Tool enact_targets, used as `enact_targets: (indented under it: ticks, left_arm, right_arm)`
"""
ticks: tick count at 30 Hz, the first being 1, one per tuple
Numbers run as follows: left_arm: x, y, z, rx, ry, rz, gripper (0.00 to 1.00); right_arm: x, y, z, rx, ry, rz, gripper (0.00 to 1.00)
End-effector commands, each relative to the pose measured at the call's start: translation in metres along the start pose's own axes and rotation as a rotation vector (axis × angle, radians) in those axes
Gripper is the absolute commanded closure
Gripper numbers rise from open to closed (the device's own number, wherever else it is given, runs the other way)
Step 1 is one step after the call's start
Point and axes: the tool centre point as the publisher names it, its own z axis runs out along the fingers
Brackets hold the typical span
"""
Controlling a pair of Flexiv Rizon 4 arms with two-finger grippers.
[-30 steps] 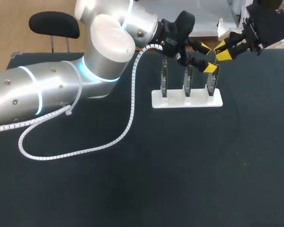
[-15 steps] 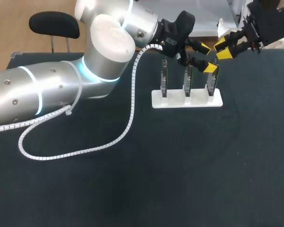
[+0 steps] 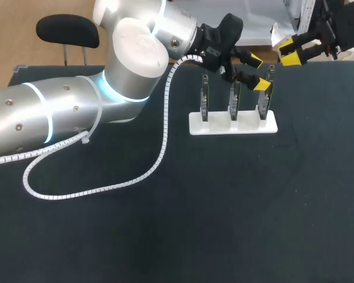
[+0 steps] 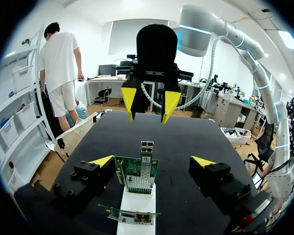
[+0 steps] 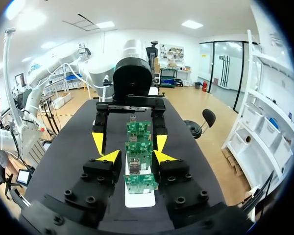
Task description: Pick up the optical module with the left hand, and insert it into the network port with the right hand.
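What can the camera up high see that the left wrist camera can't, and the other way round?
Only the head view shows the silver left arm and its white coiled cable. Only the left wrist view shows the green face of the nearest board. Both show the white stand, the open left gripper and the open right gripper.

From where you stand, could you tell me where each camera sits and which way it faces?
Head view: above and behind, looking down on the table; both arms show, left gripper at the stand, right gripper beyond it.
Left wrist view: on the left wrist, looking past its own fingers and the boards toward the right gripper.
Right wrist view: on the right wrist, past its own fingers, facing back toward the left gripper.
Shared: stand and boards.
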Motion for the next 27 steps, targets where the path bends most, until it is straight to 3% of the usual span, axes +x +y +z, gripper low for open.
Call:
enact_targets:
  ticks: [1,2,5,14,27]
  left_arm:
    - [0.0,0.0,0.0,0.0,0.0,0.001,0.0]
    - [0.0,0.0,0.0,0.0,0.0,0.001,0.0]
    - [0.0,0.0,0.0,0.0,0.0,0.001,0.0]
    - [0.0,0.0,0.0,0.0,0.0,0.001,0.0]
    - [0.0,0.0,0.0,0.0,0.0,0.001,0.0]
  right_arm:
    - [0.001,0.007,-0.005,0.016,-0.004,-0.004,0.6]
    - [0.001,0.007,-0.006,0.018,-0.004,-0.005,0.62]
    - [0.001,0.007,-0.008,0.019,-0.009,-0.009,1.0]
    - [-0.005,0.004,-0.006,0.018,-0.023,-0.03,1.0]
    - [-0.011,-0.001,0.017,-0.022,-0.039,-0.055,1.0]
